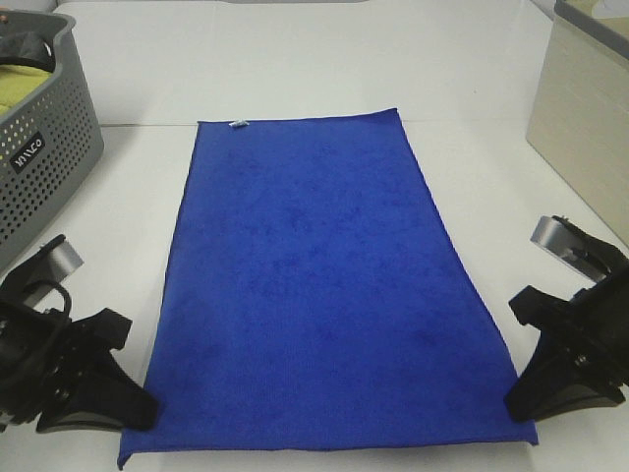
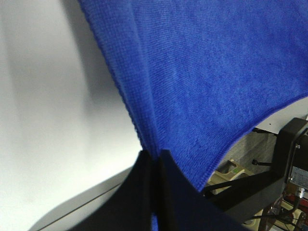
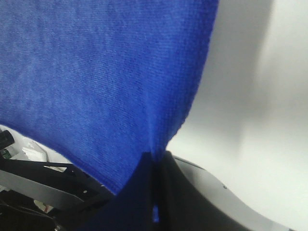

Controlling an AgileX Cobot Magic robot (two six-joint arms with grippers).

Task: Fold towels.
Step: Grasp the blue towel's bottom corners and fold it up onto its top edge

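A deep royal-blue towel lies spread lengthwise on the white table, with a small pale tag on its far short edge. My left gripper is shut on the towel's near left corner, and the left wrist view shows its jaws pinched on the blue cloth. My right gripper is shut on the near right corner, and the right wrist view shows the cloth pinched at the tips. The near edge hangs slightly lifted between the two grippers.
A grey perforated basket holding a yellow-green cloth stands at the far left. A beige box stands at the far right. White table extends beyond the towel's far edge.
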